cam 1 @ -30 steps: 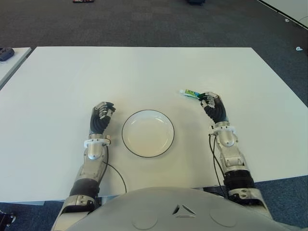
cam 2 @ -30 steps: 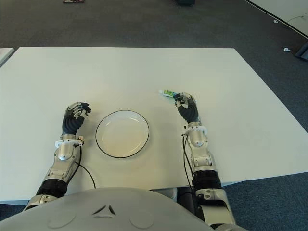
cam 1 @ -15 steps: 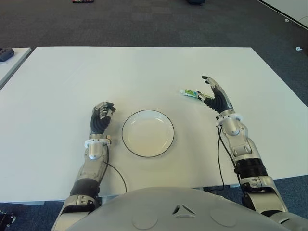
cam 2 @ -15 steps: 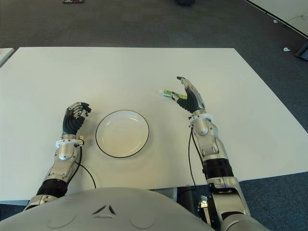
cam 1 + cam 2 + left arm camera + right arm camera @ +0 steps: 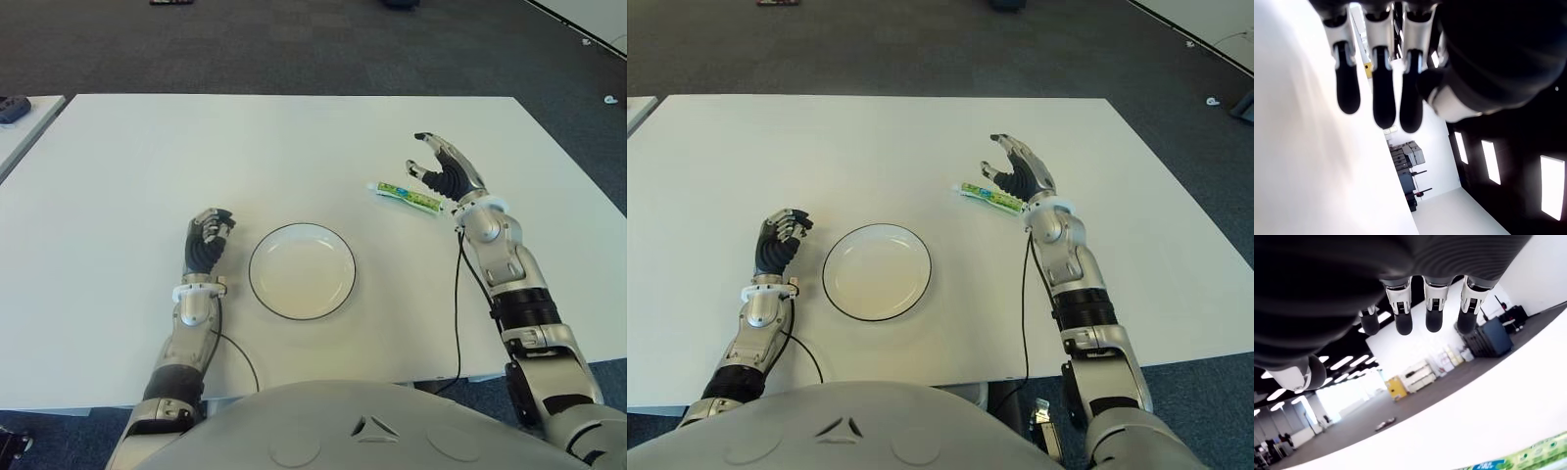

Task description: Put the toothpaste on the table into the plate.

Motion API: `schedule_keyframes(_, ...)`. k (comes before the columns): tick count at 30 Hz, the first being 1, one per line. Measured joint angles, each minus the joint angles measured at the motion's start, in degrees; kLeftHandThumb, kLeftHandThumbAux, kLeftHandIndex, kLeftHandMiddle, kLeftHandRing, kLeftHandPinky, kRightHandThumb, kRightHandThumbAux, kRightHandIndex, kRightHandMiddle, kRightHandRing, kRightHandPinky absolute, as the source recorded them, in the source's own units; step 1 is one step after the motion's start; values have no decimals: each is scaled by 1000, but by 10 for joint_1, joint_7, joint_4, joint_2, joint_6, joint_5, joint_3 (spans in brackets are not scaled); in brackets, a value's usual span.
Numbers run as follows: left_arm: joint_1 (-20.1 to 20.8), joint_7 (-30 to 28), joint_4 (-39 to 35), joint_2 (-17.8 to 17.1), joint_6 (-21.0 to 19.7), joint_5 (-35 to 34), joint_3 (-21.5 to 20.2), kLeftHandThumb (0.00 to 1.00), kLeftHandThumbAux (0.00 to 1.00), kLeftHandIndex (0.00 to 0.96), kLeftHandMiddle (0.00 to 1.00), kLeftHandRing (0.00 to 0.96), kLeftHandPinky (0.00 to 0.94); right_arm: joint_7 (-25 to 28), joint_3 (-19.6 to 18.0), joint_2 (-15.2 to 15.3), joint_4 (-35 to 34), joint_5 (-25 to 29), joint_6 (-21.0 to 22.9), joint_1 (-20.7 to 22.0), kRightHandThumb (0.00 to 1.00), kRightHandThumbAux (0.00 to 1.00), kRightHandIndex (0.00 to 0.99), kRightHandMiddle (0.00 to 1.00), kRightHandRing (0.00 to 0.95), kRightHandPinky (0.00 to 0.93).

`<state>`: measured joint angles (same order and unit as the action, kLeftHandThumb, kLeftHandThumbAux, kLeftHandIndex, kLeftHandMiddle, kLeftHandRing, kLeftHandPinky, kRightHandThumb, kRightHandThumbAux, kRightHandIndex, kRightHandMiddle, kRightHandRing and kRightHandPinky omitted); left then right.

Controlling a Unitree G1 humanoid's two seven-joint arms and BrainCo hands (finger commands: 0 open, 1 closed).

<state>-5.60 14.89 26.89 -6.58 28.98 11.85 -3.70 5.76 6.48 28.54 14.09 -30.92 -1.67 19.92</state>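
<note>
The toothpaste [image 5: 407,196], a green and white tube, lies flat on the white table [image 5: 294,147], to the right of and beyond the plate. The white plate [image 5: 302,272] with a dark rim is empty and sits near the table's front middle. My right hand [image 5: 437,166] hovers above the tube's near end, fingers spread and holding nothing. In the right wrist view its fingers [image 5: 1433,308] hang open above the table, with the tube [image 5: 1518,461] below them. My left hand [image 5: 206,237] shows left of the plate, fingers [image 5: 1376,93] curled and empty.
A second table's corner with a dark object [image 5: 12,108] shows at the far left. Dark carpet lies beyond the table's far edge. The table's right edge runs close past my right arm.
My right hand has opened from a curl and risen clear of the tube, which now shows in full. The left hand and the plate have not moved.
</note>
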Motion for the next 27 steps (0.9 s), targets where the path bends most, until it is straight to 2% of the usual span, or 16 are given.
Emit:
schedule_keyframes(5, -1, 5, -6, 2, -5, 7, 2, 707, 718, 425, 488, 470, 460, 16, 21, 9, 32, -18, 20, 47, 529, 263, 0, 0, 0, 0)
schedule_keyframes(10, -2, 8, -13, 3, -7, 8, 2, 707, 718, 425, 485, 464, 447, 25, 52, 19, 93, -38, 15, 102, 531, 234, 0, 0, 0, 0)
schedule_keyframes(15, -4, 8, -18, 6, -11, 7, 2, 708, 717, 426, 481, 457, 439, 31, 82, 31, 180, -50, -15, 159, 537, 220, 0, 0, 0, 0)
schedule_keyframes(27, -14, 8, -25, 7, -20, 8, 2, 708, 716, 426, 489, 469, 449, 24, 142, 38, 335, -77, -81, 254, 533, 221, 0, 0, 0, 0)
